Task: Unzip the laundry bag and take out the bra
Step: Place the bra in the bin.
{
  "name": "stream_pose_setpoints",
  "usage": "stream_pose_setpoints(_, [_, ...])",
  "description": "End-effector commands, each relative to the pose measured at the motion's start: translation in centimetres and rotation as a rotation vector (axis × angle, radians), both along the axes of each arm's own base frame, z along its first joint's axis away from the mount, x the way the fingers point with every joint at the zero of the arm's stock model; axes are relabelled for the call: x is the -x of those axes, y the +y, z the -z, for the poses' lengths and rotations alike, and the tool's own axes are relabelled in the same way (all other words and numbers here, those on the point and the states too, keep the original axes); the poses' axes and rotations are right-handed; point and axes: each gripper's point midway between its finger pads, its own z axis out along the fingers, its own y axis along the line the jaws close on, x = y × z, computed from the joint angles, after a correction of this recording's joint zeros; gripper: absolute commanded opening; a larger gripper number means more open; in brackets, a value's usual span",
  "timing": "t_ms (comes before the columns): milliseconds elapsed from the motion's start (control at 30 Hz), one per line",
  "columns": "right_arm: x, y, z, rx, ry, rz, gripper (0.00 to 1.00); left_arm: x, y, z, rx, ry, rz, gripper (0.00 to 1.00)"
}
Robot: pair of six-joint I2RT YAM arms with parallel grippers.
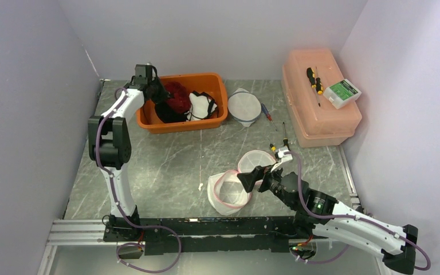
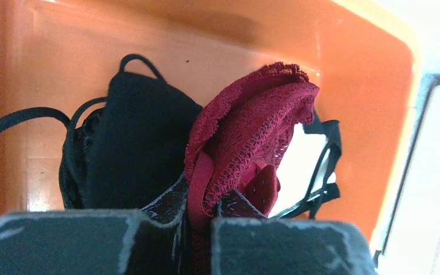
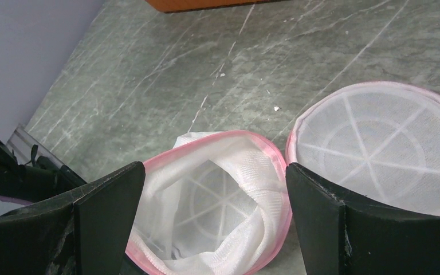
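Two fingers (image 3: 109,212) spread wide on the right gripper (image 3: 215,192), nearest the bases; holds nothing, hovers just above the unzipped, pink-rimmed laundry bag (image 3: 229,154). Farther back, pinches the red lace bra (image 2: 246,132) in the tightly closed left gripper (image 2: 197,240), at the orange bin (image 2: 149,46), beside a black garment (image 2: 137,149).

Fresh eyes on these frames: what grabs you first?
The orange bin at the back left, where the left fingers pinch a red lace bra in it. Then the pink-trimmed mesh bag at front centre, lying unzipped and gaping in front of the wide-open right fingers.
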Motion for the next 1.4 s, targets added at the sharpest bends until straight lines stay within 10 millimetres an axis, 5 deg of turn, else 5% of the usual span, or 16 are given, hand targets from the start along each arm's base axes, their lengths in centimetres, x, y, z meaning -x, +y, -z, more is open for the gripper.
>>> stream_pose_setpoints(0, [-0.3,-0.3,-1.7,-0.027,-0.049,0.013,0.97,-0.7,1.0,0.1,-0.028,0.014,-0.055,0.03])
stream_pose_setpoints(200, [-0.3,-0.9,-1.7,-0.021,-0.061,0.028,0.97,0.6,3.2,2.6,-0.11,0.102,-0.123,0.13])
stream_pose_setpoints(400, [-0.4,-1.2,-2.0,-0.013,-0.063,0.033,0.97,1.1,3.5,1.4,-0.117,0.08,-0.126,0.44])
stream_pose_setpoints(567, [-0.3,-1.5,-2.5,-0.021,-0.073,0.039,0.97,1.7,4.0,-2.8,-0.137,0.015,-0.134,0.64])
stream_pose_setpoints(700, [-0.4,-1.6,-2.6,-0.011,-0.079,0.039,0.97,2.8,5.5,-8.5,-0.192,-0.125,-0.186,0.66])
stream_pose_setpoints(867, [-0.3,-1.6,-2.6,-0.008,-0.073,0.038,0.97,4.2,5.5,-11.7,-0.196,-0.205,-0.18,0.68])
stream_pose_setpoints(967, [-0.2,-1.5,-2.6,-0.021,-0.072,0.031,0.97,4.0,2.6,-12.3,-0.084,-0.243,-0.071,0.63])
stream_pose_setpoints(1100, [-0.2,-1.3,-2.4,-0.02,-0.068,0.025,0.96,3.1,-0.6,-11.0,-0.002,-0.217,0.057,0.32])
stream_pose_setpoints(1233, [-0.1,-1.2,-2.4,-0.017,-0.061,0.022,0.96,2.0,0.7,-7.1,-0.032,-0.13,0.019,0.13])
stream_pose_setpoints(1367, [0.0,-1.3,-2.2,-0.024,-0.058,0.023,0.96,1.4,1.9,-2.8,-0.03,-0.045,-0.014,0.09])
